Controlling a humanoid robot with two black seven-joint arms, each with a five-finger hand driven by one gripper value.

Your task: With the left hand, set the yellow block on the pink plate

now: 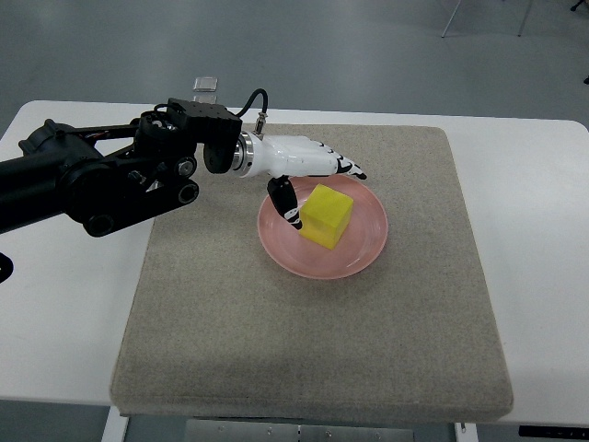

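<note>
One yellow block (328, 215) sits on the pink plate (366, 250), corner turned toward me, on a beige mat (313, 341) over the white table (534, 184). My left hand (308, 170) hovers beside it, fingers loosely spread, thumb perhaps touching.

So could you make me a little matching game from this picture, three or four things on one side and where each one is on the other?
Things:
1. yellow block
2. pink plate
3. left hand
4. beige mat

Places:
A. lying directly on the white table
B. reaching in from the left, fingers open beside the block
C. sitting on the plate
D. resting on the mat, toward its far side

Pairs: 1-C, 2-D, 3-B, 4-A
</note>
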